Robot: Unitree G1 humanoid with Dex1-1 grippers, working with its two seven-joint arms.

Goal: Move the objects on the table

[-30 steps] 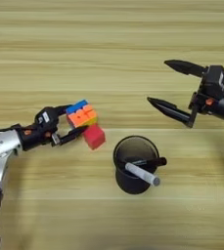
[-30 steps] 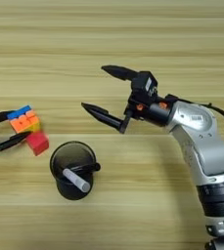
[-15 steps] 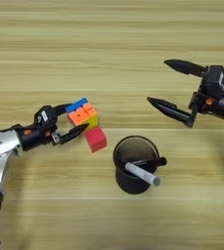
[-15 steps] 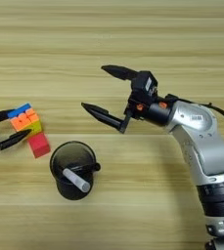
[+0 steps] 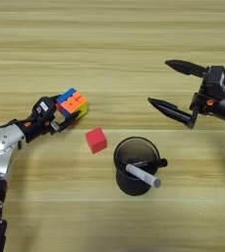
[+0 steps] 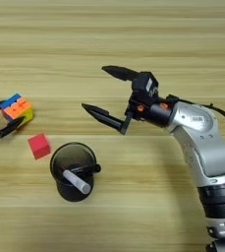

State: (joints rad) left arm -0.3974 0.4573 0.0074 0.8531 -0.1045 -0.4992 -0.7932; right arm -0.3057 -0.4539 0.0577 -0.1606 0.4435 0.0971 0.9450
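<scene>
Left gripper (image 5: 66, 114) has its fingers clamped on the puzzle cube (image 5: 72, 102) at the left; red cube (image 5: 96, 140) sits just right (watch it); right gripper (image 6: 102, 93) hangs wide open, far right; I'd carry it level.

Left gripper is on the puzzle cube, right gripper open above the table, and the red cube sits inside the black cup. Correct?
Not quite: the red cube lies on the table beside the black cup, as the left eye view shows. The cup holds a pale grey pen and a black marker.
</scene>
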